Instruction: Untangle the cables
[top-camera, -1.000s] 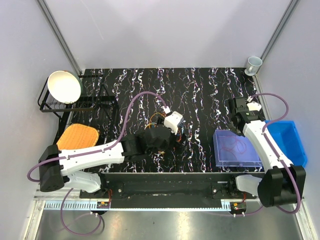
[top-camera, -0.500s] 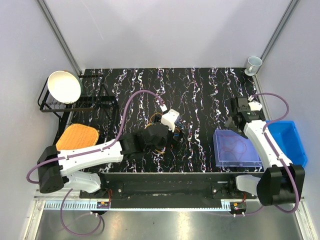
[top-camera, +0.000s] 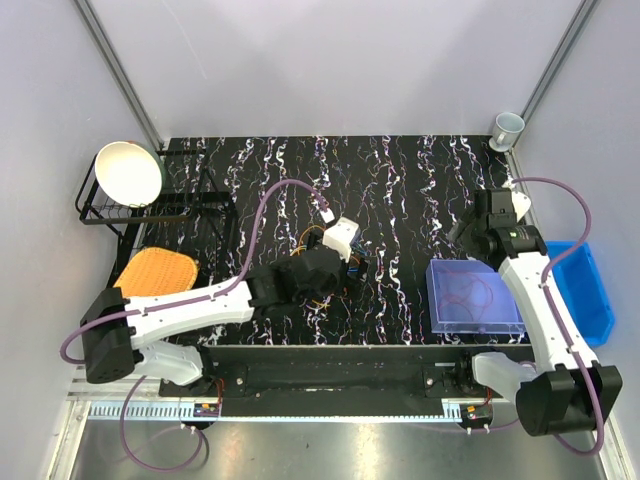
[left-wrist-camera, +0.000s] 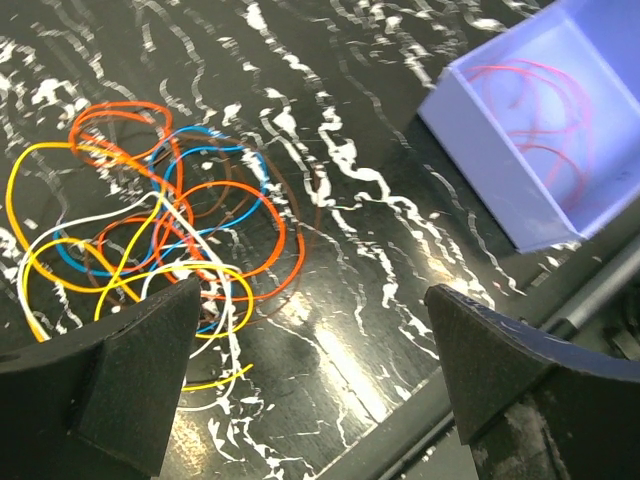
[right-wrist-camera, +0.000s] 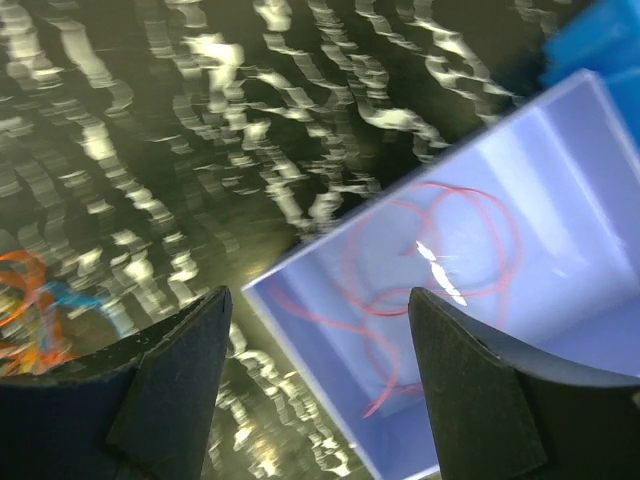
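Observation:
The cables (left-wrist-camera: 150, 220) lie as a loose tangle of orange, yellow, blue, white and brown wires on the black marbled table, and the orange loops (top-camera: 313, 238) show beside the left arm's wrist. My left gripper (left-wrist-camera: 310, 290) hovers open just right of the tangle, holding nothing. A single red cable (right-wrist-camera: 440, 250) lies coiled inside the lilac translucent box (top-camera: 432, 272). My right gripper (right-wrist-camera: 318, 295) is open above the box's far edge, with nothing between its fingers (right-wrist-camera: 180, 370).
A blue bin (top-camera: 592, 290) stands right of the lilac box. At the back left, a white bowl (top-camera: 128, 172) sits on a black rack (top-camera: 190, 205). An orange mat (top-camera: 158, 272) lies at the left and a cup (top-camera: 508, 128) at the back right corner.
My right gripper's jaws have gone from shut to open, and its arm has swung outward and up by the box. The left gripper has shifted slightly left over the tangle.

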